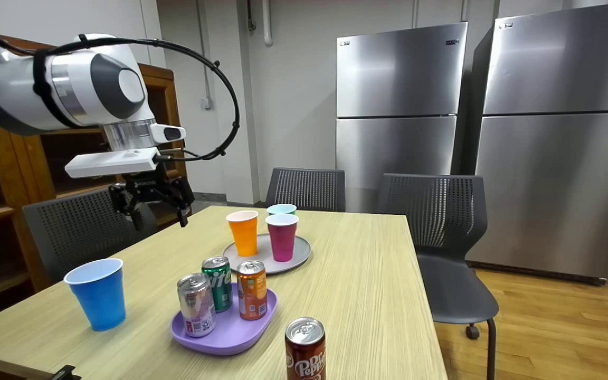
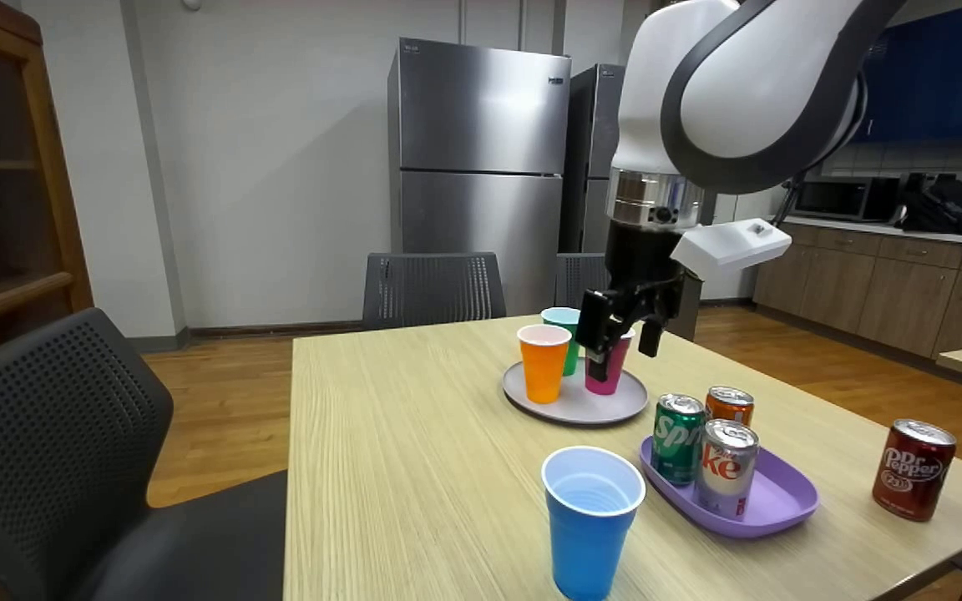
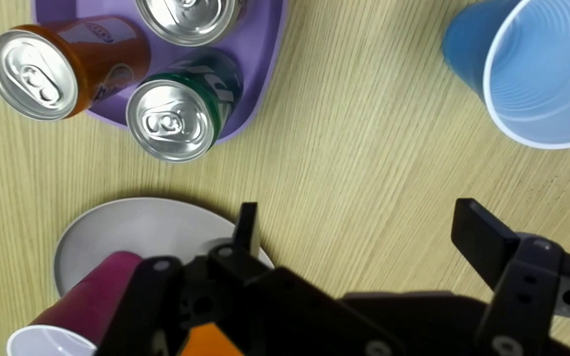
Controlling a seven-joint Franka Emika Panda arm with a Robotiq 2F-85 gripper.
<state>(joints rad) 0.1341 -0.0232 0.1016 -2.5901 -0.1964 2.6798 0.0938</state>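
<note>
Nearest, in an exterior view, a dark red Dr Pepper can [image 1: 305, 351] is seen upright on the table [image 1: 357, 295], to the right of the purple tray [image 1: 233, 330] and apart from it. On the tray's opposite side, in both exterior views, a blue cup [image 2: 589, 534] is stood upright. On the tray itself three upright cans are grouped: a silver can [image 1: 196, 306] in front, with a green Sprite can [image 1: 218, 285] and an orange can [image 1: 252, 290] close by; whether the silver and green ones touch cannot be told. Beyond the tray, and near it, a grey plate [image 2: 577, 409] is placed, on which an orange cup [image 1: 243, 235], a magenta cup [image 1: 282, 240] and a partly hidden green cup [image 2: 574, 335] are carried, all upright. Higher than the tray and past it, the gripper [image 3: 356, 232] is held above the table, its jaws spread wide; in the wrist view, tabletop is seen between the fingers [image 3: 483, 237], and the orange cup is mostly covered by the gripper. Farther past the tray, a grey chair [image 1: 306, 190] is set behind the table's far edge, and another chair [image 1: 433, 211] is seen to the right; farthest off, two steel refrigerators [image 1: 396, 105] are stood before a pale wall [image 1: 293, 79].
</note>
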